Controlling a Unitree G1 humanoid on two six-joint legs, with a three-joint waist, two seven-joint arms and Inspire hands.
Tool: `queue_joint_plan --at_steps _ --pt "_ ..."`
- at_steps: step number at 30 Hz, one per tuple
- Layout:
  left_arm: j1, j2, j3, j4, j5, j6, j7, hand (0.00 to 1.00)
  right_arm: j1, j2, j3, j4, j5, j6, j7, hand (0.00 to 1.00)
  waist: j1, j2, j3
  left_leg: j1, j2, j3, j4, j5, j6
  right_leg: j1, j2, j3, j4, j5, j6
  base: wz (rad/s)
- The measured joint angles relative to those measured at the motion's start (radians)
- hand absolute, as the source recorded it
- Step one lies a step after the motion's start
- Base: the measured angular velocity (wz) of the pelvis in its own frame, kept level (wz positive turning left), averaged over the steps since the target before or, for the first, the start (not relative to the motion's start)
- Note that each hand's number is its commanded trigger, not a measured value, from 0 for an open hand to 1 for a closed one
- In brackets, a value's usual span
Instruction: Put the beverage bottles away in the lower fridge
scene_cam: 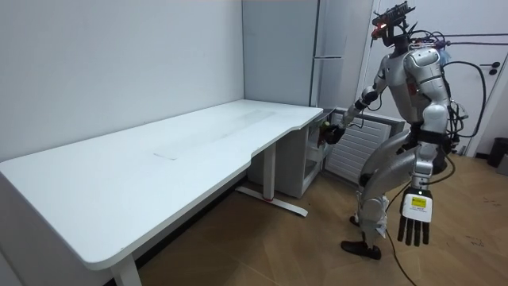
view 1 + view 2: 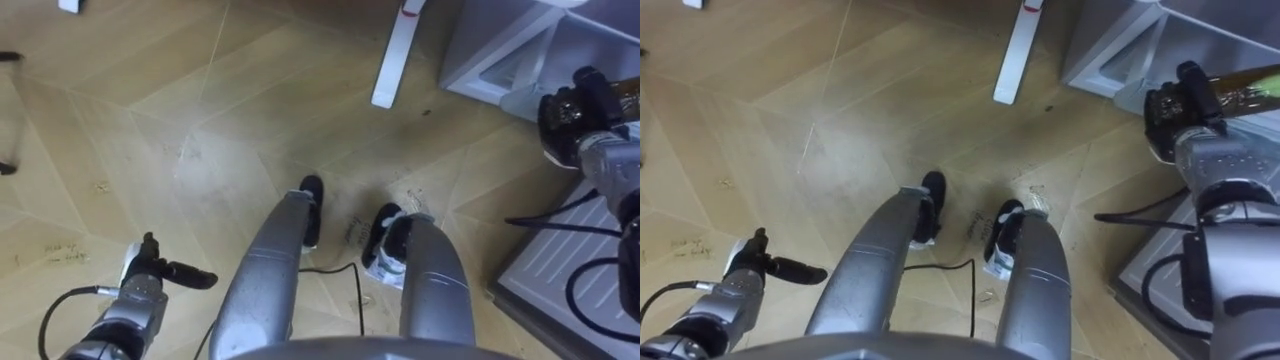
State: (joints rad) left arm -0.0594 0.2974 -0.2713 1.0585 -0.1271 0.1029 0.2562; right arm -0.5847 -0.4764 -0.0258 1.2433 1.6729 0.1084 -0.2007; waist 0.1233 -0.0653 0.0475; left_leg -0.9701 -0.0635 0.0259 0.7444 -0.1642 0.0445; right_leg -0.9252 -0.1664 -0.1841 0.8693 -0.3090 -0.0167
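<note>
The left hand [image 2: 148,272] hangs low beside the robot's left leg above the pale wooden plank floor [image 2: 200,130]. Its fingers are straight and slack and hold nothing; in the room view they point down at the floor. Further right, the white metal foot [image 2: 397,50] of the long white counter [image 1: 175,151] lies across the boards. The robot stands at the counter's end with its knees bent, its right arm stretched toward the low white box-shaped fridge [image 2: 490,60] that sits open there. At the fridge's mouth the right hand [image 2: 572,118] has its dark fingers curled round a brownish drink bottle with a green patch [image 2: 1252,88], which pokes out toward the fridge's inside. Below that hand, a white ribbed panel [image 2: 560,265] sits just beside the fridge.
</note>
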Motion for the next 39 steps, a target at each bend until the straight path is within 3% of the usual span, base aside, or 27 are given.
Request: queue_joint_plan --at_steps 5,21,22,23,24,30,39 --pt "0.010 0.001 -0.008 -0.008 0.000 -0.001 0.003 0.00 -0.001 -0.001 -0.041 0.001 0.014 -0.012 -0.025 1.00 -0.008 0.000 0.0000 -0.004 0.002 -0.002 -0.001 -0.001 -0.002 0.000 -0.004 -0.011 0.002 -0.008 -0.003 0.06" --pt "0.022 0.009 -0.007 -0.024 0.000 -0.008 0.003 0.00 -0.023 -0.033 -0.039 0.001 0.004 -0.020 -0.083 1.00 -0.009 -0.001 0.0003 -0.003 0.001 -0.001 -0.008 -0.002 0.003 -0.001 -0.007 -0.011 -0.001 -0.014 -0.010 0.00" --pt "0.022 0.009 -0.007 -0.024 0.000 -0.010 0.003 0.00 -0.027 -0.036 -0.039 0.000 0.004 -0.020 -0.086 0.79 -0.010 -0.001 0.0003 -0.003 0.001 -0.001 -0.008 -0.002 0.003 -0.001 -0.007 -0.011 -0.001 -0.014 -0.010 0.00" --pt "0.022 0.010 -0.007 -0.027 0.000 -0.015 0.005 0.00 -0.034 -0.045 -0.038 0.000 0.004 -0.019 -0.090 0.50 -0.010 -0.001 0.0003 -0.003 0.001 -0.001 -0.008 -0.002 0.003 -0.002 -0.007 -0.011 -0.002 -0.015 -0.010 0.00" --pt "0.022 0.010 -0.007 -0.027 0.000 -0.020 0.009 0.00 -0.043 -0.053 -0.038 0.000 0.004 -0.020 -0.092 0.00 -0.010 -0.001 0.0003 -0.003 0.001 -0.001 -0.008 -0.002 0.003 -0.002 -0.007 -0.011 -0.002 -0.015 -0.010 0.00" --pt "0.039 0.013 -0.007 -0.027 0.003 -0.021 0.014 0.00 -0.080 -0.086 -0.038 0.000 0.003 -0.020 -0.095 0.00 -0.010 -0.002 0.0003 0.003 0.000 0.003 -0.014 -0.002 0.003 0.000 -0.007 -0.007 -0.002 -0.015 -0.011 0.00" --pt "0.059 0.025 -0.006 -0.032 0.011 -0.020 0.002 0.00 -0.082 -0.088 -0.038 0.000 -0.019 -0.020 -0.118 0.00 -0.013 -0.002 0.0003 0.004 0.001 0.004 -0.015 -0.002 0.002 0.000 -0.006 -0.006 -0.002 -0.016 -0.012 0.00"
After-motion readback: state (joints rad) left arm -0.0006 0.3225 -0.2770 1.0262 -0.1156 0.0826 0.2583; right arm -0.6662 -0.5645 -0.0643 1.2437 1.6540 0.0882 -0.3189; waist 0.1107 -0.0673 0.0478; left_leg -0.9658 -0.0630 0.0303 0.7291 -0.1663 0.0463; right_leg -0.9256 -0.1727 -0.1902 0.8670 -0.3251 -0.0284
